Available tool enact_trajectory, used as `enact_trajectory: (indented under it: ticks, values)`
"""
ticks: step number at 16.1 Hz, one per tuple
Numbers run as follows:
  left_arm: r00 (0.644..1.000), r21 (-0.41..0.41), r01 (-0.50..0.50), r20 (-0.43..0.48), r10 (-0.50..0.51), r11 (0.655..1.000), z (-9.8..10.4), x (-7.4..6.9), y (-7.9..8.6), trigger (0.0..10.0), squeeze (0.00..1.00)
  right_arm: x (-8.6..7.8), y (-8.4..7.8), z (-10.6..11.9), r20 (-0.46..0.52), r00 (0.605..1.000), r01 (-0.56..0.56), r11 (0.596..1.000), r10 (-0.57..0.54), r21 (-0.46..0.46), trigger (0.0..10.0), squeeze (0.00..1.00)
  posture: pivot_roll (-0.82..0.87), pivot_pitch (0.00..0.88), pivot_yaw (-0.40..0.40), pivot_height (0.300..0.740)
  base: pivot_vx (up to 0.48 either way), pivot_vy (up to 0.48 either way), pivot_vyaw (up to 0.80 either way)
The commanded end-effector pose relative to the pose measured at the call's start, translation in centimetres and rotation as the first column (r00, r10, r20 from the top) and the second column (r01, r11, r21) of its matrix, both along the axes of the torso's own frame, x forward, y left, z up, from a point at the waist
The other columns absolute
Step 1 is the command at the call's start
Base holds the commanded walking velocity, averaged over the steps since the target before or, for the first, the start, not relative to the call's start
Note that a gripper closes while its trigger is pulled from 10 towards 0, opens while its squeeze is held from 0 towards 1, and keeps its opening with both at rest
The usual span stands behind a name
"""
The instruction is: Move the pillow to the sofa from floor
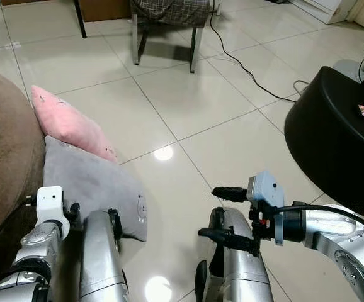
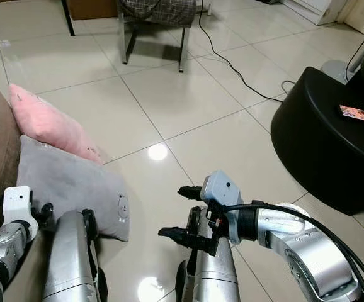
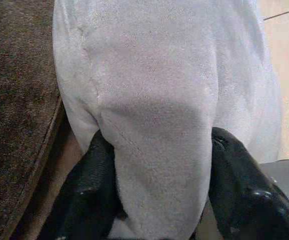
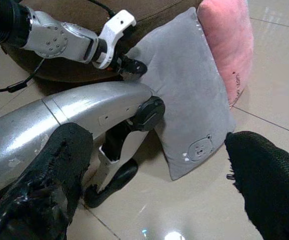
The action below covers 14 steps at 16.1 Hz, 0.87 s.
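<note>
Left gripper [image 3: 154, 165] pinching grey pillow [image 1: 91, 182] edge, lower left of frame, pillow on floor against brown sofa [image 1: 5, 157]. Pink pillow [image 1: 68, 123] behind. Right gripper [image 1: 223, 214] spread, bottom centre.

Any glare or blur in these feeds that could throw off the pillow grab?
Left eye view: sharp, ceiling-light glare spots on the floor tiles beside the grey pillow. Left wrist view: the left gripper on the pillow, evenly lit, fingers slightly soft. Right wrist view: the right gripper fingers blurred up close, the pillow crisp.
</note>
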<state>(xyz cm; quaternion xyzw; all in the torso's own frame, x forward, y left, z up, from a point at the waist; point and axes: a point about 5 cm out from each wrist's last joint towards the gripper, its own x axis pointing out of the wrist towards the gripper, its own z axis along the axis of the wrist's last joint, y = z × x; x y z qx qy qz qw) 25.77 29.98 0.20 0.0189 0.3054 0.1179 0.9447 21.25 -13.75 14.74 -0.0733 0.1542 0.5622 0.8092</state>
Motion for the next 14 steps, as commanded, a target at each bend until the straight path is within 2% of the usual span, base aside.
enact_trajectory:
  ticks: [1, 14]
  values:
    - [0.999, -0.023, 0.034, -0.002, -0.034, 0.999, -0.26, 0.35, -1.04, 0.0, 0.00, -0.16, -0.18, 0.08, -0.001, 1.000, -0.008, 1.000, 0.008, -0.017, 10.0, 0.00, -0.04, 0.107, -0.117, 0.475, 0.000, 0.000, 0.00]
    - [0.996, 0.015, 0.076, -0.042, -0.075, 0.997, -0.44, 0.39, -1.29, 0.0, 0.00, -0.07, 0.09, -0.19, 0.015, 1.000, 0.002, 1.000, -0.002, -0.017, 10.0, 0.00, -0.03, 0.072, -0.098, 0.475, 0.000, 0.000, 0.00]
